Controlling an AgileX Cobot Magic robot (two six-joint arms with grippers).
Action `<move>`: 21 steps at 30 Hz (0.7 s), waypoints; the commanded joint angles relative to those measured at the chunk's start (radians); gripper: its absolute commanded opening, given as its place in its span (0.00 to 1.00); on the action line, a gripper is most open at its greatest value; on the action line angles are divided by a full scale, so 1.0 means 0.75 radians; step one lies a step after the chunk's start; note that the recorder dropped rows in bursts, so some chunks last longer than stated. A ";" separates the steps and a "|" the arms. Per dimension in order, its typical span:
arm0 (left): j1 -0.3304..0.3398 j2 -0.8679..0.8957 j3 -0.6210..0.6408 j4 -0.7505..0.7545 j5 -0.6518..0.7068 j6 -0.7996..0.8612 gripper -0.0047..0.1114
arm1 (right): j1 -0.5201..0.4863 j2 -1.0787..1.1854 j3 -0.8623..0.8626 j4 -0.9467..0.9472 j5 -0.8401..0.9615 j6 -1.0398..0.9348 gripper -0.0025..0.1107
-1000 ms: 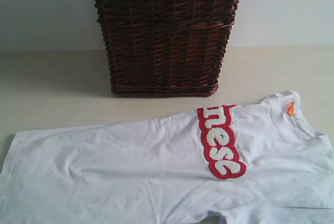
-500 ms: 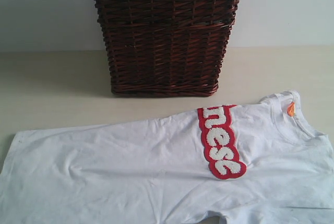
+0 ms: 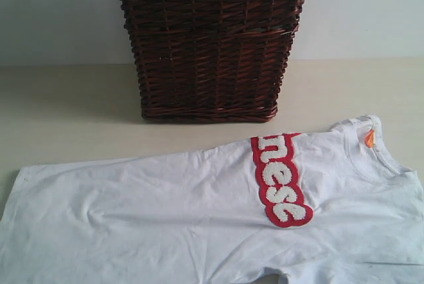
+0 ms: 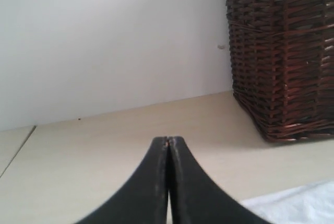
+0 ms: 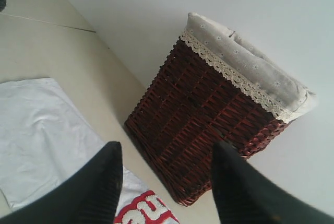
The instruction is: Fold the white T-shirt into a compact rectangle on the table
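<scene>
Nothing visible has shifted since the earlier exterior pictures: the thin white cotton T-shirt [image 3: 165,218] lies in the same creases and the dark brown wicker basket [image 3: 212,46] stands in the same spot. The left fingers [image 4: 156,182] are pressed together with nothing between them, over bare counter, with a corner of the shirt just beside them; they do not touch the surface. The right fingers [image 5: 102,187] stand apart and hold nothing, poised above the shirt with the basket and its lace-trimmed cloth liner [image 5: 250,72] beyond. The shirt is spread flat across the near part of the pale beige counter [image 3: 66,112], collar and small orange neck tag [image 3: 369,138] to the right, body stretching left. Its red chest band with fuzzy white letters [image 3: 278,178] runs from the far edge toward the near side. The shirt's far edge slants from the left up toward the collar, and its near and right parts run out of view. A strip of bare counter separates it from the basket's base, narrowest by the red band. Open counter lies left and right of the basket, which stands far back by the white wall [image 4: 104,41].
</scene>
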 commanded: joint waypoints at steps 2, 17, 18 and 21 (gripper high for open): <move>0.351 -0.264 0.031 -0.004 0.137 -0.012 0.04 | 0.005 -0.004 -0.006 -0.029 -0.039 0.010 0.46; 0.533 -0.540 0.181 0.000 0.723 -0.018 0.04 | 0.002 -0.001 -0.006 -0.140 -0.041 0.012 0.46; 0.536 -0.540 0.181 0.003 0.629 -0.018 0.04 | 0.002 -0.001 0.004 -0.196 -0.045 0.063 0.46; 0.536 -0.540 0.181 -0.028 0.440 -0.018 0.04 | 0.002 0.007 0.068 -0.291 -0.045 0.181 0.46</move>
